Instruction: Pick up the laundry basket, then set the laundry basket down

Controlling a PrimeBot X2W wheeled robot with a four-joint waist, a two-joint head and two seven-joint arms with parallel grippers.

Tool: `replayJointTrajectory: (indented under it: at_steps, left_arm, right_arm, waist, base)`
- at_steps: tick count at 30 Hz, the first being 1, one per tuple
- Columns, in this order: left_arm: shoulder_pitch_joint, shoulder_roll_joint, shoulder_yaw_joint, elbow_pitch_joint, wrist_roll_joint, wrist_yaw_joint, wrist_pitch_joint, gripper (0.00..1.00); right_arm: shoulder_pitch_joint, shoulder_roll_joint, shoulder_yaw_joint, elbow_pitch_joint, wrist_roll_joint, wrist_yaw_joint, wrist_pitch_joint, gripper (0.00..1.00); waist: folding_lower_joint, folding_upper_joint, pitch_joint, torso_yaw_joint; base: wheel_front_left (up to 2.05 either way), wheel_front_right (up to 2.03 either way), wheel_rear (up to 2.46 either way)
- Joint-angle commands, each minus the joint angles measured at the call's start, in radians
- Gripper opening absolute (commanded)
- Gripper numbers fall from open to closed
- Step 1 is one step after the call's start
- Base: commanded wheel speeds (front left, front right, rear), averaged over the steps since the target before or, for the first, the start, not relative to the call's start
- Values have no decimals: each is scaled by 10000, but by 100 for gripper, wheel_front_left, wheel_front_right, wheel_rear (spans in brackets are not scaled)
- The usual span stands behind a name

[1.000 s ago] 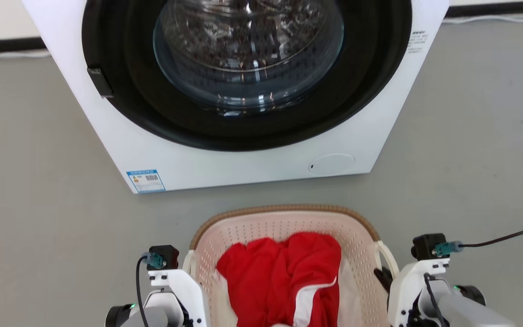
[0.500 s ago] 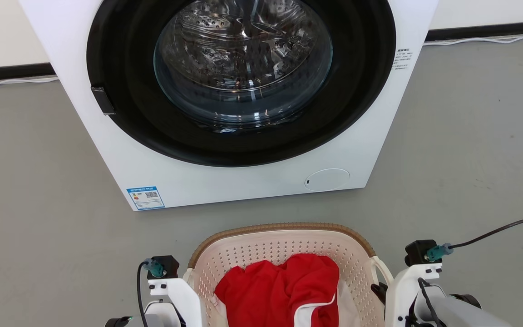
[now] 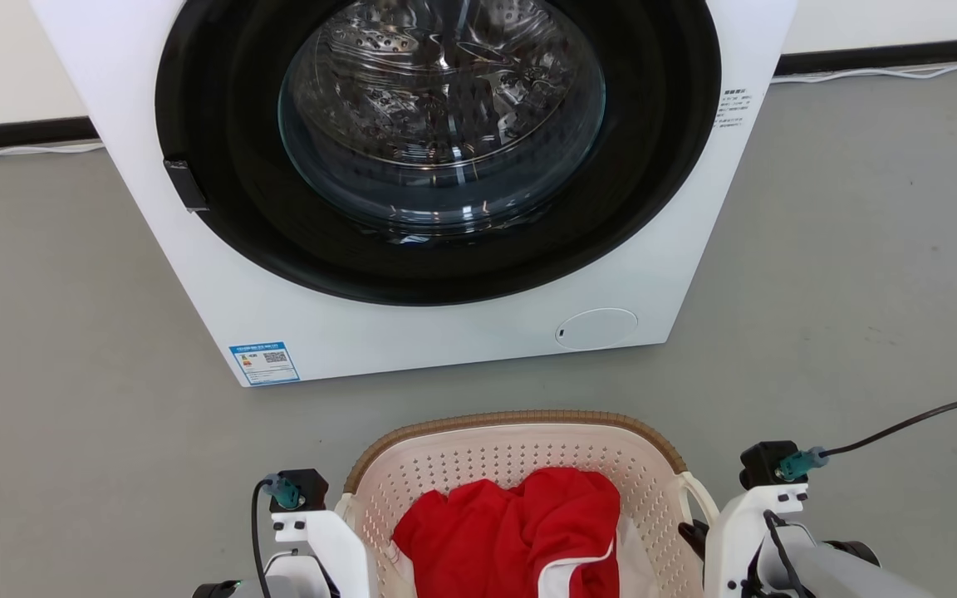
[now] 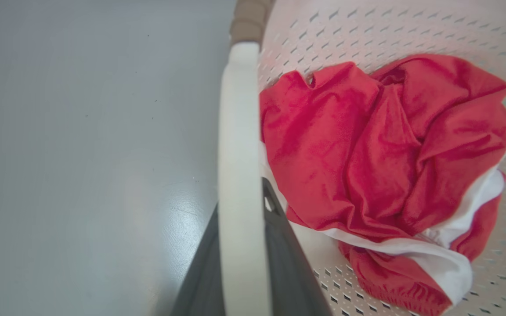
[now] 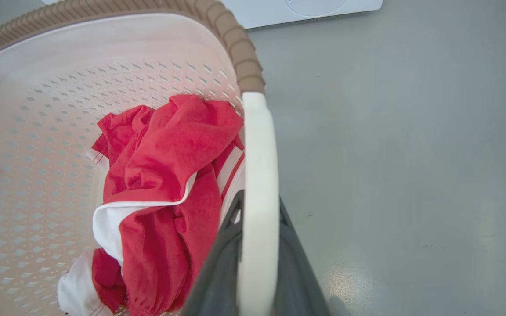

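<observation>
The laundry basket (image 3: pixel 520 421) sits at the bottom middle of the head view, cream and perforated with a brown woven-look rim, a red and white garment (image 3: pixel 512 536) inside. My left gripper (image 4: pixel 242 219) is shut on its left white loop handle (image 4: pixel 239 131), one dark finger on each side. My right gripper (image 5: pixel 257 219) is shut the same way on the right loop handle (image 5: pixel 258 153). In the head view both white wrists flank the basket, and a dark right finger (image 3: pixel 692 531) shows inside the handle. The basket's base is hidden.
A white front-loading washing machine (image 3: pixel 412 332) with its round glass door shut stands on the grey floor just beyond the basket. A black cable (image 3: pixel 902 423) runs off my right wrist to the right. Open floor (image 3: pixel 861 249) lies on both sides.
The head camera has moved, so the whole picture slid down between one second ago and half a second ago. Both grippers have stayed shut on the handles. Little differs since.
</observation>
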Motion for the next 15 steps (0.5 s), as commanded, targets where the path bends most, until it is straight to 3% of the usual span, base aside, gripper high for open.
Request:
replayJointTrajectory:
  at_steps: [1,15]
  left_arm:
    - [-91,214,125,-66,-86,-113,-44,0]
    - [-54,221,83,-63,-131,-75,-133,0]
  right_arm:
    - [20,-71,27,-83,23,77,-171,0]
    - [24,-104,104,-115,37,77,-264,0]
  waist:
    - [0,0,-4,0]
    - [0,0,32,-1]
  base:
    - [0,0,0]
    - [0,0,0]
